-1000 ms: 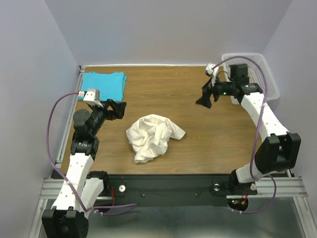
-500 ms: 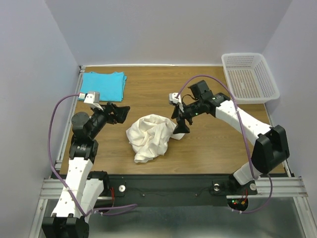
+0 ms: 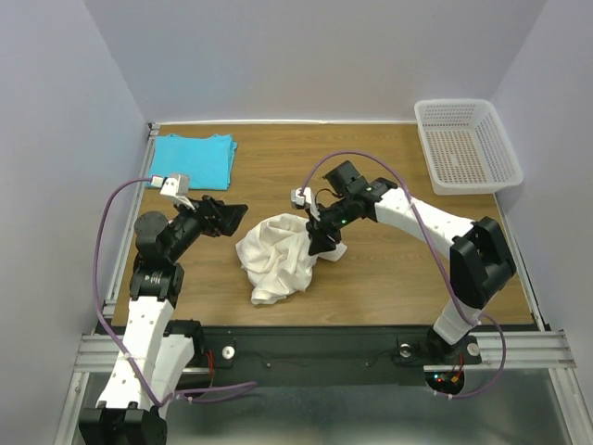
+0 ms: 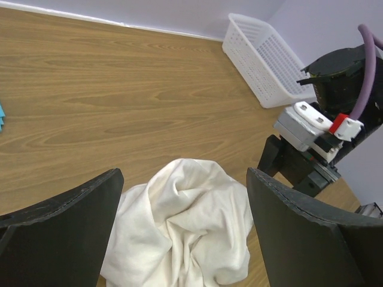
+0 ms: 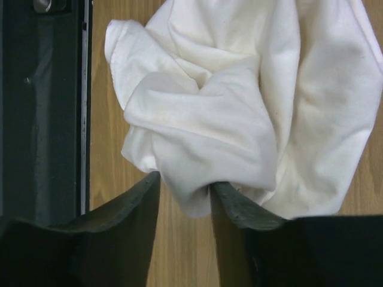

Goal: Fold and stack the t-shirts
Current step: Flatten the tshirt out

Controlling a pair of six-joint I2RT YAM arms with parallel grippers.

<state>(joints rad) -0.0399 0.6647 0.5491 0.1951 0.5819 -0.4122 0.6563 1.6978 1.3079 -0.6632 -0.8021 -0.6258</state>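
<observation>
Cream t-shirt [image 5: 239, 119] fold between right gripper [image 5: 184, 184] jaws

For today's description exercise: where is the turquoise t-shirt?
Top view: the turquoise t-shirt lies flat in the far left corner of the table, beyond the left claw.

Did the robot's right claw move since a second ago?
Yes. The right gripper left the white basket at the far right and swung left to the cream shirt.
</observation>
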